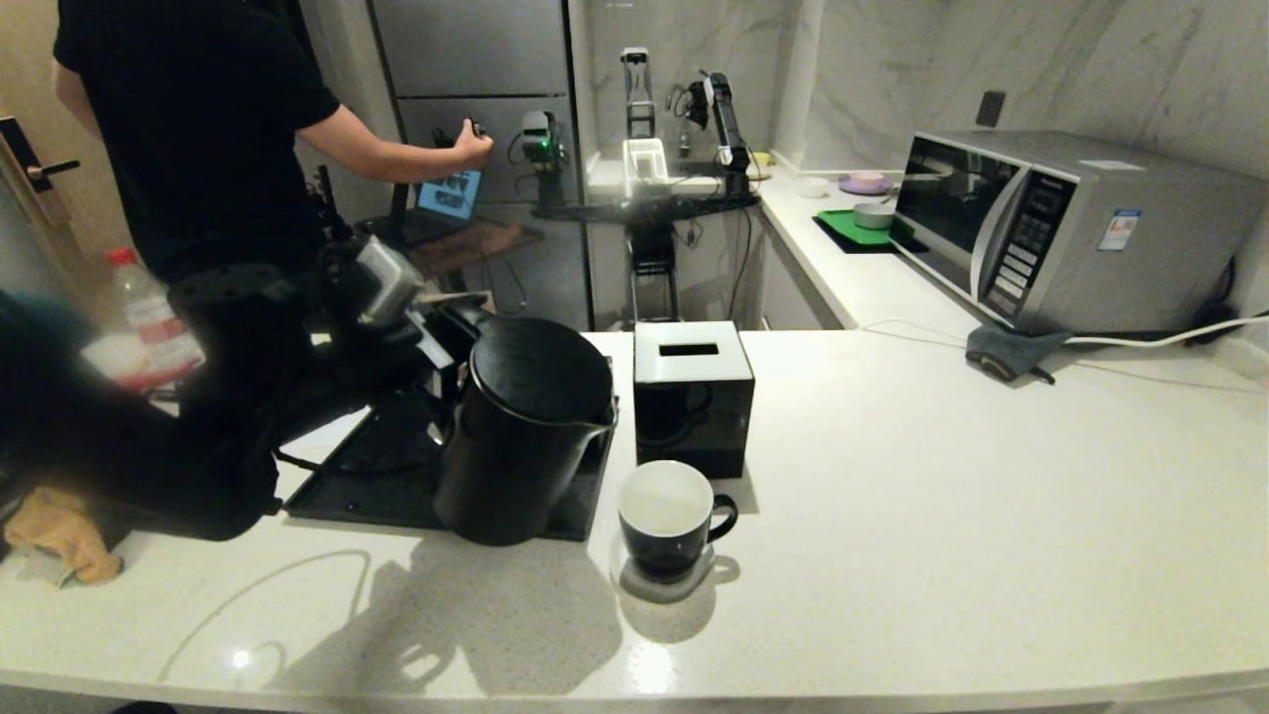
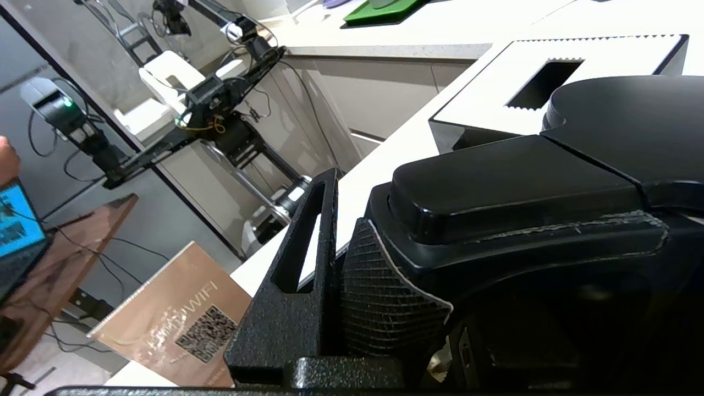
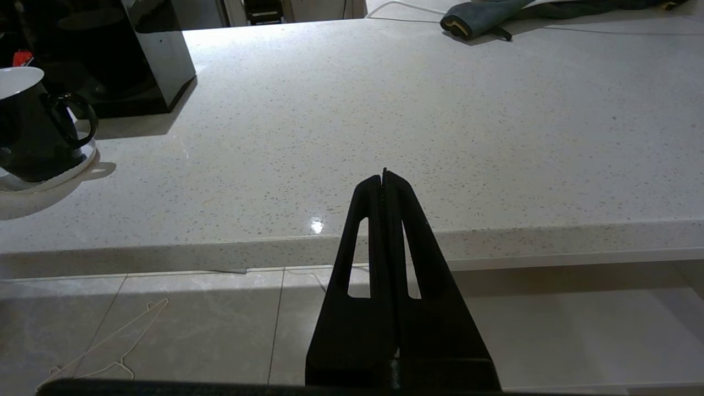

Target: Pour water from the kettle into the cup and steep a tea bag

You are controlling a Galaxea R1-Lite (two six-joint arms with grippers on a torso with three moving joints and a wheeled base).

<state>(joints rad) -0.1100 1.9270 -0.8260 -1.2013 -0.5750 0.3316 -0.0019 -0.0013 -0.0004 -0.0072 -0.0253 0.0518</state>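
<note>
The kettle point(image 1: 525, 426) handle is clamped by the left gripper point(image 2: 352, 275) — nothing is poured yet; the cup point(image 1: 666, 516) is seen empty. The right gripper point(image 3: 384, 179) is parked, pressed closed — no tea bag is seen.

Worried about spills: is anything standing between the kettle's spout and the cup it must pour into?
Nothing visible does. The kettle is held above its tray, spout toward the cup; the tissue box stands behind that gap.

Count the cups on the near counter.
1: the cup on a coaster, in front of the tissue box, beside the kettle. Others may be hidden.
</note>
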